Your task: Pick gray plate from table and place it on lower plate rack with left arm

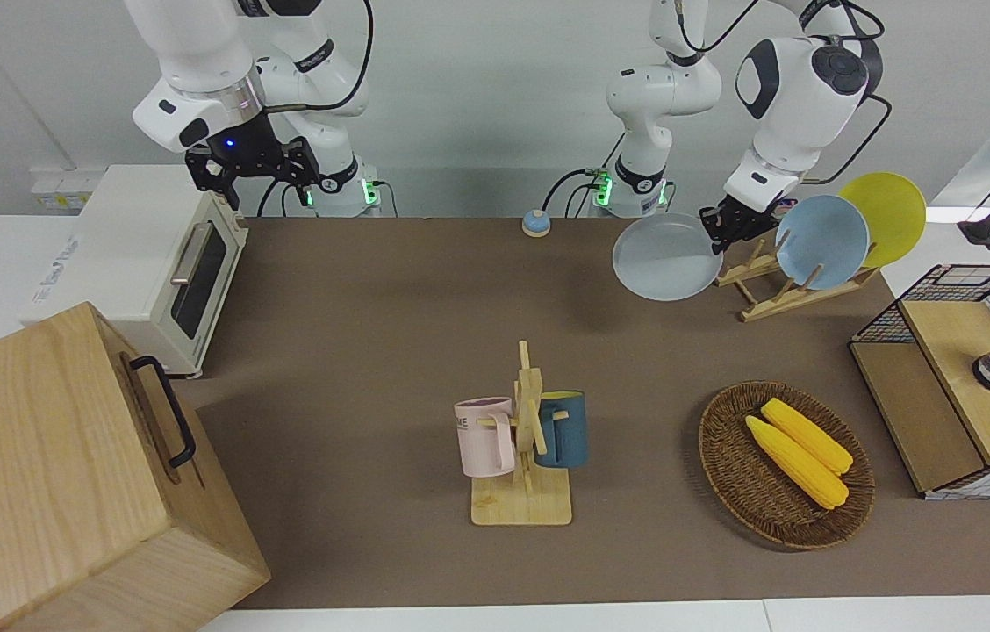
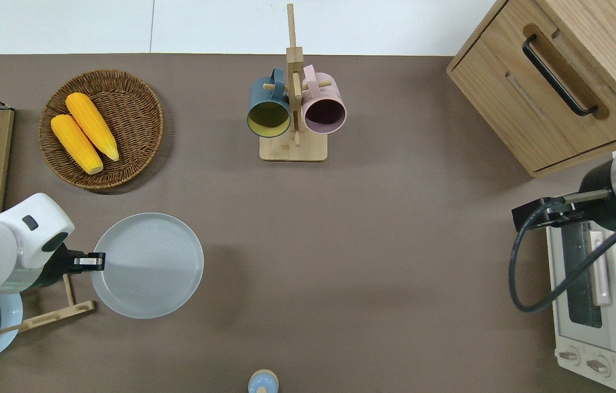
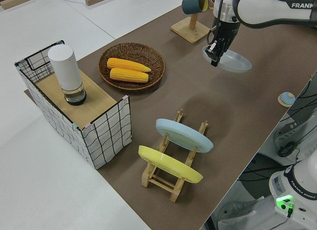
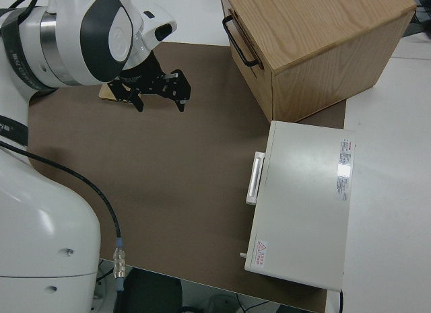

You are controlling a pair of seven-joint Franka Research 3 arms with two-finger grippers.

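Observation:
My left gripper (image 1: pixel 717 230) is shut on the rim of the gray plate (image 1: pixel 666 257) and holds it tilted in the air. In the overhead view the gray plate (image 2: pixel 147 266) hangs over the brown table (image 2: pixel 373 245), with the left gripper (image 2: pixel 89 262) on its edge, just beside the lower plate rack (image 2: pixel 48 314). The light-wood rack (image 1: pixel 789 294) carries a sky-blue plate (image 1: pixel 821 241) and a yellow plate (image 1: pixel 885 215); the left side view shows the rack (image 3: pixel 171 178) with its slot nearest the robots free. The right arm is parked, its gripper (image 1: pixel 254 171) open.
A mug stand (image 1: pixel 523 439) with a pink and a blue mug stands mid-table. A wicker basket (image 1: pixel 785 465) with two corn cobs and a wire crate (image 1: pixel 956 377) sit at the left arm's end. A wooden drawer cabinet (image 1: pixel 65 474) and a toaster oven (image 1: pixel 157 263) fill the right arm's end.

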